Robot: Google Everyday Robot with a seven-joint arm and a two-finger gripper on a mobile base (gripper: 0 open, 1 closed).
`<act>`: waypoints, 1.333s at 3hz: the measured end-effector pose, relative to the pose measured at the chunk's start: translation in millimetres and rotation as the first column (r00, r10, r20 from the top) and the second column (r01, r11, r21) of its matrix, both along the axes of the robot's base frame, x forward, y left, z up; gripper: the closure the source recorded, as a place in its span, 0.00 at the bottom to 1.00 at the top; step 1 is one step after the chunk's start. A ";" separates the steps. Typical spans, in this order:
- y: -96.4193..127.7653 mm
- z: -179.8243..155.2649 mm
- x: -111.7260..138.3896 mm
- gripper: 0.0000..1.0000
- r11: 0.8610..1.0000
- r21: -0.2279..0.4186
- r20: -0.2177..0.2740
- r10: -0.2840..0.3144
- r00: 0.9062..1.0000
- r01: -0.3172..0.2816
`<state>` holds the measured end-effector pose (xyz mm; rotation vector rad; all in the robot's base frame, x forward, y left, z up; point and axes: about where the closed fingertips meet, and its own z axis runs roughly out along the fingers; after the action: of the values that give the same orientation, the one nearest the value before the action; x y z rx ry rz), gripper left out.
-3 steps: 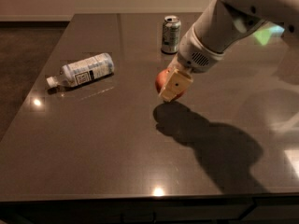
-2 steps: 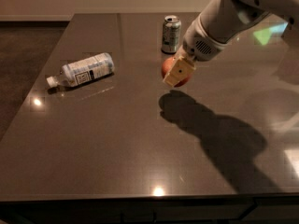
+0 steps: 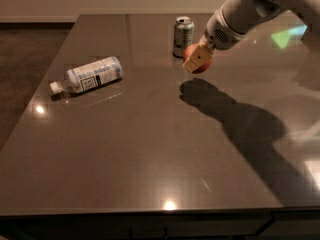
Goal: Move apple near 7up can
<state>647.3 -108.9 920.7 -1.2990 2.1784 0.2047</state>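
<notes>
1. At the far side of the dark table (image 3: 145, 154), right of its middle, the hand (image 3: 196, 62) hangs at the end of a pale arm (image 3: 240, 14) that reaches in from the upper right corner.
2. The hand is closed around the apple (image 3: 203, 66). One beige finger (image 3: 197, 58) lies across the front of the fruit, and red skin shows on either side of it. The other finger is hidden behind the apple.
3. The apple is held clear of the table (its shadow and the hand's fall on the surface just below and toward the near edge, apart from the fruit itself).
4. The 7up can (image 3: 183, 36) stands upright on the table just beside the apple, to its left and a little farther back. No gap shows between the two, though I cannot tell for sure that they are touching.
5. A clear plastic bottle (image 3: 90, 74) with a white-blue label lies on its side well to the left of the can, its cap end pointing toward the table's left edge.
6. The arm's broad shadow (image 3: 250, 129) stretches from under the hand toward the near right of the table.
</notes>
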 end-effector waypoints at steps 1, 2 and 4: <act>-12.6 -14.4 51.7 1.00 0.998 -0.006 -0.016 -0.055 0.998 0.055; -17.1 -22.8 78.6 1.00 0.997 -0.002 -0.031 -0.081 0.996 0.081; -15.7 -42.8 105.1 0.75 0.995 -0.006 -0.101 -0.104 0.989 0.104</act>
<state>752.5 -124.6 877.9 -1.1945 2.3247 0.2328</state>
